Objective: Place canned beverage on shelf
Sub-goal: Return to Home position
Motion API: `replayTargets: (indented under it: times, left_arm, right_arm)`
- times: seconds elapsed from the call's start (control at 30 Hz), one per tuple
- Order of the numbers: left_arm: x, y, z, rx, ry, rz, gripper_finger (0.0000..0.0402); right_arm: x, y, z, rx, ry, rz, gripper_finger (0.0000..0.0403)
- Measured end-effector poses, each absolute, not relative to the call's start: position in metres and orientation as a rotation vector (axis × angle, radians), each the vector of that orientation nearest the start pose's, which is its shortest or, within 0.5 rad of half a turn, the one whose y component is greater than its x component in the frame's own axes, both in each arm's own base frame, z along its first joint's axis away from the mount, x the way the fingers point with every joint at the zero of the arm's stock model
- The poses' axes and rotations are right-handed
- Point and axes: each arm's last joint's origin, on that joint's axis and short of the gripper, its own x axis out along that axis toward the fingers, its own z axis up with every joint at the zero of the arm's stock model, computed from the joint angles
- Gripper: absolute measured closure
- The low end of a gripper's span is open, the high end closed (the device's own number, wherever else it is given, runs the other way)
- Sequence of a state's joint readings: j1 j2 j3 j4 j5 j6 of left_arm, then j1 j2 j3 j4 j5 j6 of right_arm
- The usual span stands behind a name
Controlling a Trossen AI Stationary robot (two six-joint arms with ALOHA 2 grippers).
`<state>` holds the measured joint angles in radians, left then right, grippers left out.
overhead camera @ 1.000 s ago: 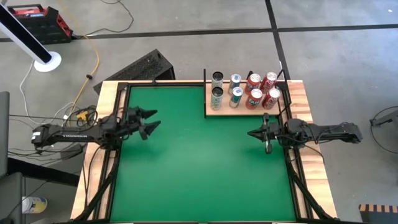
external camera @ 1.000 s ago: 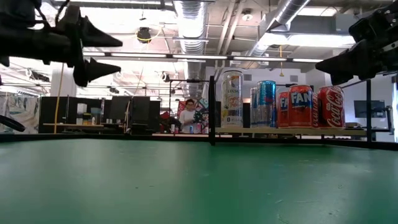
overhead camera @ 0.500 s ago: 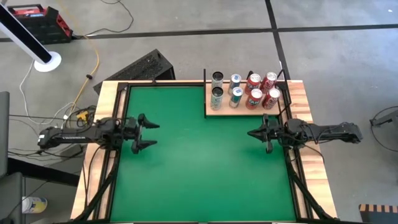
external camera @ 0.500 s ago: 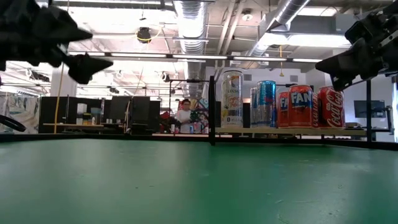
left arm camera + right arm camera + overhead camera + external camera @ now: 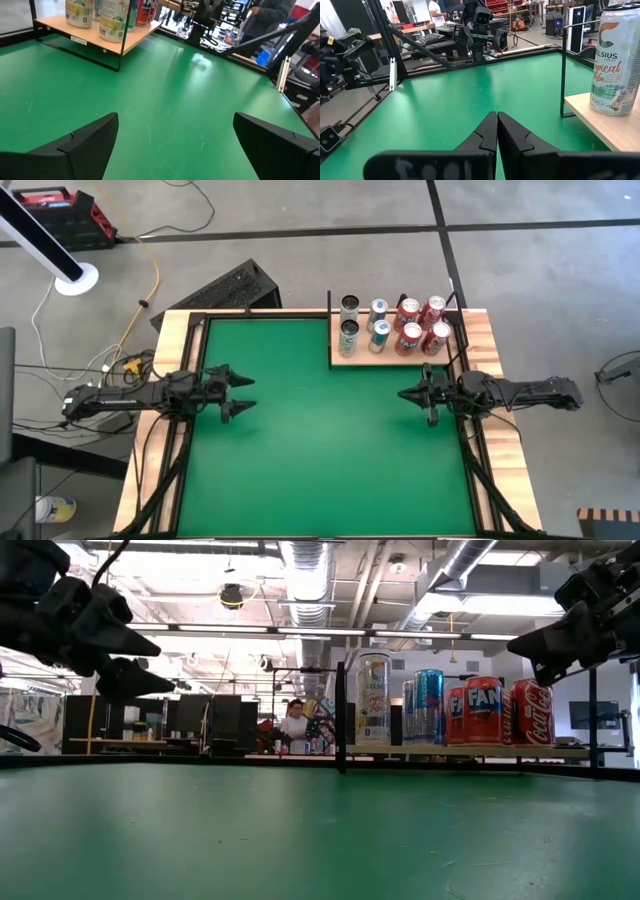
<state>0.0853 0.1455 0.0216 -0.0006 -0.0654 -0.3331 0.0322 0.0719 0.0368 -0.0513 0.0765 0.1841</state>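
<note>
The pale wooden shelf [image 5: 345, 361] with thin black rods stands at the green surface's far right. Several cans stand upright on it: two tall pale ones [image 5: 348, 337], two blue-and-silver ones [image 5: 379, 332] and several red ones [image 5: 412, 336]. In the low view the cans [image 5: 373, 698] stand in a row on the shelf [image 5: 470, 751]. My left gripper [image 5: 240, 393] is open and empty above the green surface's left part. My right gripper [image 5: 408, 395] is shut and empty, near the right edge, just in front of the shelf.
The green felt [image 5: 320, 450] stretches between the two grippers. A wooden rim [image 5: 500, 450] frames it. In the right wrist view a tall pale can [image 5: 615, 60] stands on the shelf corner [image 5: 600, 125]. A person [image 5: 295, 725] shows far behind in the low view.
My left gripper has sunk a little toward the table and has turned about its axis, its fingers still apart. My right gripper has kept its place.
</note>
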Motion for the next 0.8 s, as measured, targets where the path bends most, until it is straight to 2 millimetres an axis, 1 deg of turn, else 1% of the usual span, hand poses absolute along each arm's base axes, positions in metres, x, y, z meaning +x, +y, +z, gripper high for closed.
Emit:
replayTargets:
  times: [0.8]
  left_arm:
    - [0.1046, 0.0109, 0.1590, -0.318, 0.102, 0.171, 0.0022]
  right_arm:
    - [0.0999, 0.0010, 0.1654, 0.180, 0.082, -0.052, 0.0365]
